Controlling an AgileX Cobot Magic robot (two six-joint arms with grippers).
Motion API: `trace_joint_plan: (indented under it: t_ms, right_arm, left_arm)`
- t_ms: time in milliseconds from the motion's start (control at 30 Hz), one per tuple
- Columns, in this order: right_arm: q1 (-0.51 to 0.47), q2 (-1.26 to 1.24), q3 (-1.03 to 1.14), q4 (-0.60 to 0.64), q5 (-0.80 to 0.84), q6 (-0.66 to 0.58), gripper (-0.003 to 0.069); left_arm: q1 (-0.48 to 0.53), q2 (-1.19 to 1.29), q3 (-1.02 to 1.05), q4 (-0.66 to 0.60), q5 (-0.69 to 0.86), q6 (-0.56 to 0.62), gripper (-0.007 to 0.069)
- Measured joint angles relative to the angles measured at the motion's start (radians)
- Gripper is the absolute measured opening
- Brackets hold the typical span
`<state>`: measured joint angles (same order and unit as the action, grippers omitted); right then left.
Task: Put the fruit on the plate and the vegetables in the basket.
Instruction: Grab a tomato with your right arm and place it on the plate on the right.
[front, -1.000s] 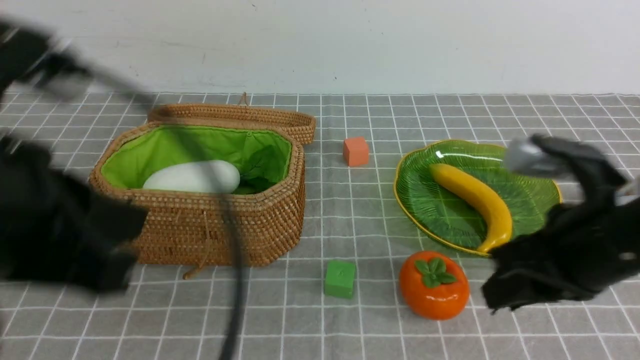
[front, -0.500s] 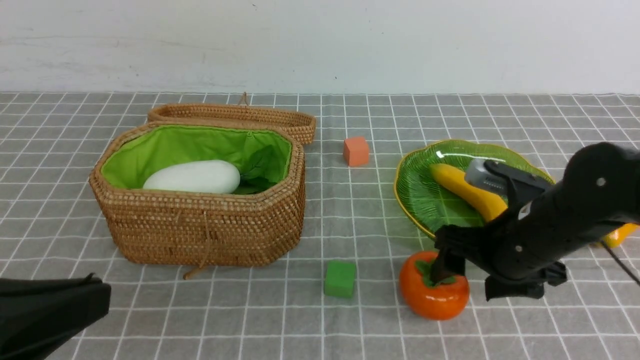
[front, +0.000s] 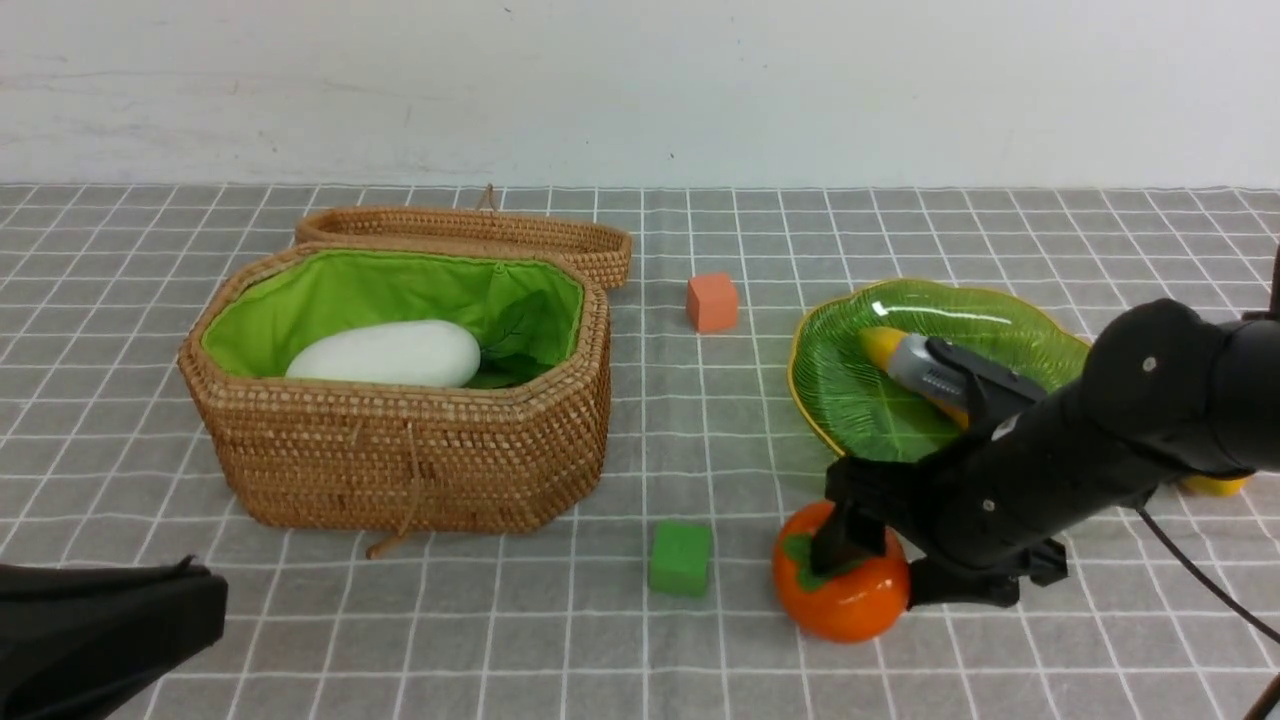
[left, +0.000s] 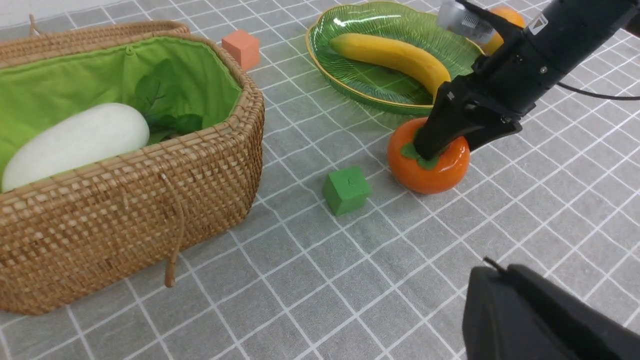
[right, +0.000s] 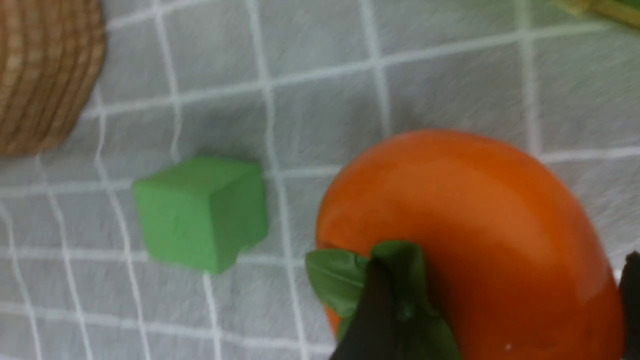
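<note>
One round orange persimmon (front: 845, 600) sits lower right on the grey checked cloth (front: 560, 640), green leaf cap up. The right gripper (front: 885, 575) has its jaws wide astride it, one finger (front: 835, 540) on the cap. One long yellow banana (front: 878, 345) lies diagonally, upper left to lower right, on the green leaf-shaped plate (front: 850, 400). One white oval radish (front: 385, 353) lies left-to-right in the tan wicker basket (front: 400, 460). At bottom left, the left gripper (front: 205, 610) is closed and holds nothing.
</note>
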<state>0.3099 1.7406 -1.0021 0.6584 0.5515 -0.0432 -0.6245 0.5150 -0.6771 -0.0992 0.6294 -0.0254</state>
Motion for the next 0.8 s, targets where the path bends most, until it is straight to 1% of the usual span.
trace_joint_plan:
  t_ms: [100, 133, 200, 233, 300, 433, 500, 567, 600, 633, 667, 700, 733, 800]
  right_arm:
    - [0.000, 0.015, 0.000, 0.055, 0.006, -0.089, 0.0562]
    - [0.000, 0.017, 0.000, 0.062, 0.006, -0.100, 0.0558]
    - [0.000, 0.027, -0.002, 0.101, 0.009, -0.168, 0.0519]
    - [0.001, 0.029, -0.003, 0.114, 0.009, -0.188, 0.0512]
    - [0.002, 0.033, -0.006, 0.132, 0.014, -0.233, 0.0511]
    - [0.003, 0.020, -0.031, 0.131, 0.066, -0.268, 0.0511]
    - [0.001, -0.001, -0.049, 0.118, 0.088, -0.265, 0.0511]
    - [-0.016, -0.069, -0.104, 0.056, 0.105, -0.222, 0.0511]
    - [-0.016, -0.069, -0.110, 0.050, 0.105, -0.222, 0.0511]
    - [-0.036, -0.098, -0.152, 0.001, 0.096, -0.183, 0.0511]
    - [-0.055, -0.106, -0.175, -0.044, 0.071, -0.151, 0.0511]
    - [-0.058, -0.106, -0.183, -0.059, 0.066, -0.146, 0.0511]
    - [-0.084, -0.102, -0.201, -0.103, 0.017, -0.106, 0.0511]
    - [-0.108, -0.072, -0.209, -0.140, -0.058, -0.084, 0.0511]
  left_arm:
    - [0.000, 0.000, 0.000, 0.000, 0.000, 0.000, -0.0013]
    - [0.000, 0.000, 0.000, 0.000, 0.000, 0.000, -0.0013]
    - [0.000, 0.000, 0.000, -0.001, 0.000, 0.000, -0.0013]
    - [0.000, 0.000, 0.000, -0.001, 0.000, 0.000, -0.0013]
    - [0.000, 0.000, 0.000, -0.004, 0.001, 0.000, -0.0013]
    - [0.000, 0.000, 0.000, -0.009, 0.001, 0.000, -0.0013]
    - [0.000, 0.000, 0.000, -0.013, -0.002, 0.000, -0.0013]
    - [0.000, 0.000, 0.000, -0.015, -0.030, 0.002, -0.0013]
    - [0.000, 0.000, 0.000, -0.015, -0.033, 0.002, -0.0013]
    - [0.000, 0.000, 0.000, -0.019, -0.052, 0.003, -0.0013]
    - [0.000, 0.000, 0.000, -0.020, -0.066, 0.003, -0.0013]
    - [0.000, 0.000, 0.000, -0.020, -0.070, 0.003, -0.0013]
    - [0.000, 0.000, 0.000, -0.020, -0.081, 0.003, -0.0013]
    - [0.000, 0.000, 0.000, -0.020, -0.085, 0.003, -0.0013]
